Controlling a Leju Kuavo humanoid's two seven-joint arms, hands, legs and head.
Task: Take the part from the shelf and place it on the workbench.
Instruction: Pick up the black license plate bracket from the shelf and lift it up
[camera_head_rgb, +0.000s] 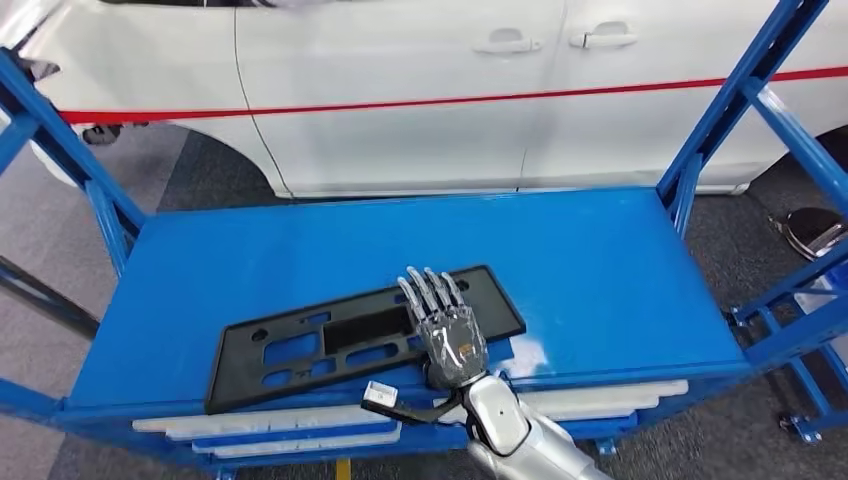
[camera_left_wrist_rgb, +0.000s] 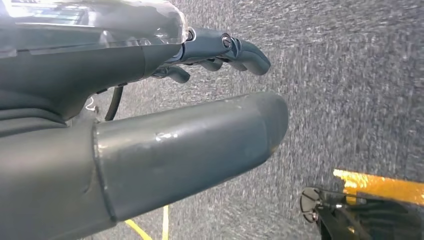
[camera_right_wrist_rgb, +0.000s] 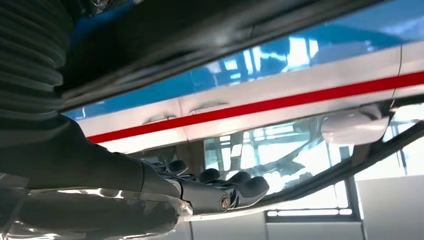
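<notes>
The part (camera_head_rgb: 320, 345) is a flat black plastic frame with several cut-outs, lying on the blue shelf (camera_head_rgb: 600, 270) near its front edge. My right hand (camera_head_rgb: 450, 335) reaches over the part's right end, fingers stretched out straight and pointing away from me. In the right wrist view the fingers (camera_right_wrist_rgb: 225, 192) are extended, with a gap between them and the dark part (camera_right_wrist_rgb: 200, 35). My left hand (camera_left_wrist_rgb: 200, 100) hangs over grey floor, fingers loosely bent, holding nothing.
Slanted blue frame posts rise at the shelf's left (camera_head_rgb: 60, 150) and right (camera_head_rgb: 740, 90). A white car (camera_head_rgb: 400, 90) with a red stripe stands close behind. White panels (camera_head_rgb: 290, 425) stick out under the shelf's front edge. A yellow floor line (camera_left_wrist_rgb: 380, 186) runs below my left hand.
</notes>
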